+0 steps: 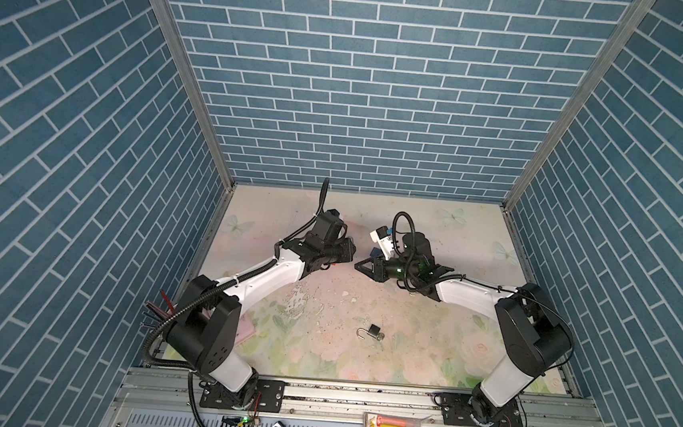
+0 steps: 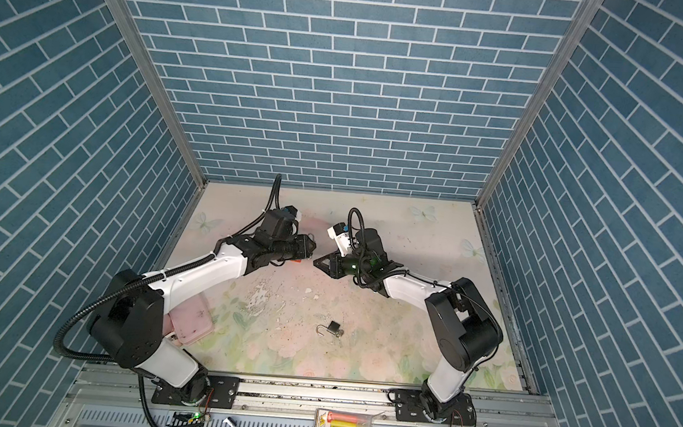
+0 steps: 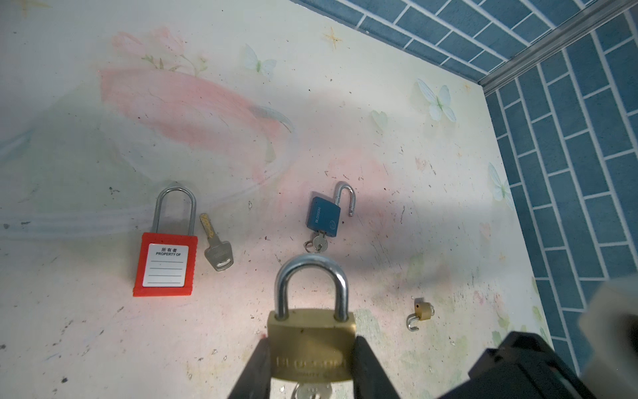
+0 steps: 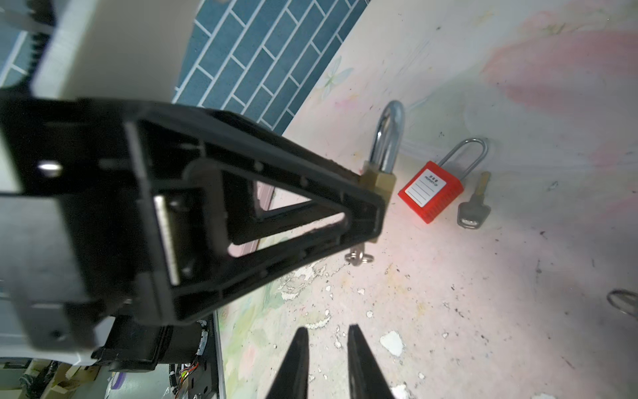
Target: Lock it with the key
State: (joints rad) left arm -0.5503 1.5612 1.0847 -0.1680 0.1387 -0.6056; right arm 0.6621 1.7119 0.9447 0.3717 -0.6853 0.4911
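The brass padlock (image 3: pixel 312 331) I held was dull gold with a silver shackle, set against the black fingers (image 3: pixel 255 373) of my left gripper (image 3: pixel 310 343). My table (image 3: pixel 86 345) was cream, printed with faded pink blooms, green leaves and pale butterflies. On it were a red padlock (image 3: pixel 165 264) with a white label, a blue padlock (image 3: pixel 322 217) and a silver key (image 3: pixel 218 255). The walls (image 3: pixel 569 155) were blue brick with white lines.

Brass padlock (image 3: pixel 312 345): dull gold metal body, glossy chrome shackle (image 3: pixel 310 263). Red padlock (image 3: pixel 165 240): ribbed matt plastic with a white paper label (image 3: pixel 165 264). Loose key (image 3: pixel 218 255): dull grey metal. Flowered tabletop (image 4: pixel 483 276): scuffed, flaking.
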